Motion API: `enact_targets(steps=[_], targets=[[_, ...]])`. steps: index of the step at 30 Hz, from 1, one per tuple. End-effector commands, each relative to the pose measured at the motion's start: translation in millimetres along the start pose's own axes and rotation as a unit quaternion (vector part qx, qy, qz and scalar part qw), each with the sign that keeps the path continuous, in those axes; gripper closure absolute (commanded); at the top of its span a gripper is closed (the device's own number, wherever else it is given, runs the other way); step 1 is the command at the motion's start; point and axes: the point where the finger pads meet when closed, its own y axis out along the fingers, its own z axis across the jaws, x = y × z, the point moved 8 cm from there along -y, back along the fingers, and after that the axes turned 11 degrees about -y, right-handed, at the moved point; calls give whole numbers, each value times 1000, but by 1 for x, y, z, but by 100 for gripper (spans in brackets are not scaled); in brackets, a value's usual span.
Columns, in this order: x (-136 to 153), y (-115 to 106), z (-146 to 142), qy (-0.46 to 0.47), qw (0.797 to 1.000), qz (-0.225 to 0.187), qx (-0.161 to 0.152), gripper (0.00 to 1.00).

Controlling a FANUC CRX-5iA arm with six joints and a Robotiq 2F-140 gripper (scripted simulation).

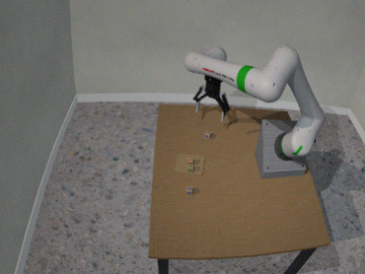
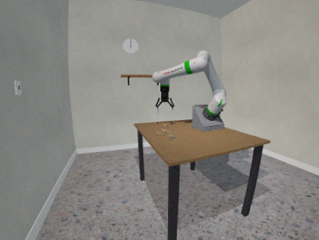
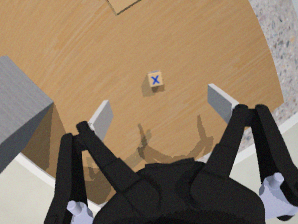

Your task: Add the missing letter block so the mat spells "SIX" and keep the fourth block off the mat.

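My gripper (image 1: 211,104) hangs open and empty high above the far end of the table; it also shows in the exterior view (image 2: 164,104) and the wrist view (image 3: 160,108). A small block with a blue X (image 3: 154,80) lies on the bare wood below the fingers, and it shows in the top view (image 1: 208,134). The tan mat (image 1: 190,165) sits mid-table with two blocks on it side by side (image 1: 190,161) (image 1: 189,169); their letters are too small to read. A fourth block (image 1: 189,189) lies off the mat toward the near end.
The grey robot base (image 1: 279,148) stands at the table's right side. The table's far edge and the floor lie just beyond the gripper. A wall shelf (image 2: 135,76) and a clock (image 2: 130,45) are on the back wall.
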Motion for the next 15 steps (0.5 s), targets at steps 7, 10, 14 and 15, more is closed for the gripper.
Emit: enact_targets(steps=[7, 10, 14, 15], targets=[[0, 1, 0, 84, 996, 0, 0, 0], [0, 2, 0, 145, 989, 0, 0, 0], [0, 3, 0, 200, 980, 0, 0, 0], [0, 3, 0, 215, 977, 0, 0, 0]])
